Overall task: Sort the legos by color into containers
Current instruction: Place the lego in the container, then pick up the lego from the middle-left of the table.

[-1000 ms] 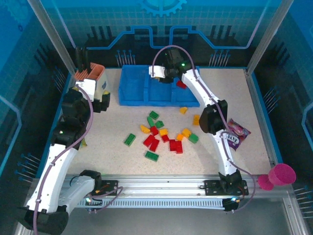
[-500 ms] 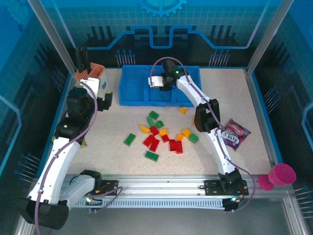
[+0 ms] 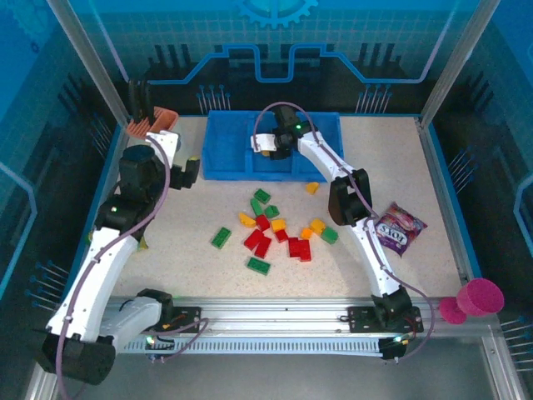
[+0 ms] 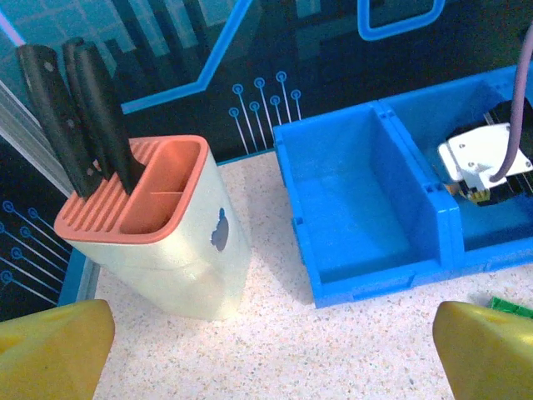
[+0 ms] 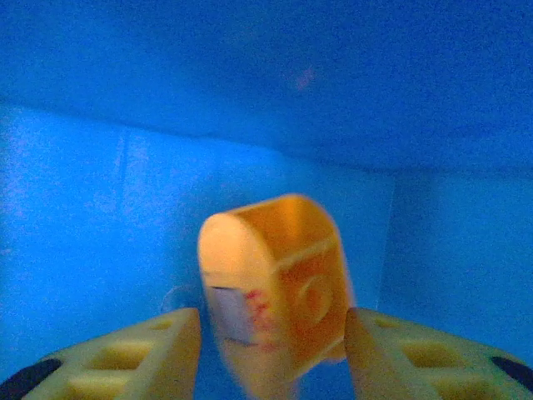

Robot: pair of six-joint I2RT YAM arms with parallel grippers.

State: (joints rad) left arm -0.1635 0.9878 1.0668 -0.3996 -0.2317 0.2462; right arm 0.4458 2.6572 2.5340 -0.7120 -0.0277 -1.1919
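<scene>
Right end effector point(image 3: 265, 143) down inside middle compartment of low blue plastic three-bin tray point(image 3: 225, 173). Its fingers stand parted, with a small orange-yellow studded brick point(image 5: 283, 275) tilted and blurred in the gap, blue tray wall behind it. Left end effector point(image 4: 271, 358) spread wide and holding nothing, above the speckled surface point(image 3: 200, 217) just left of the tray. Remaining green, orange-yellow and red bricks point(image 3: 293, 247) scattered mid-surface, some just in front of the tray.
</scene>
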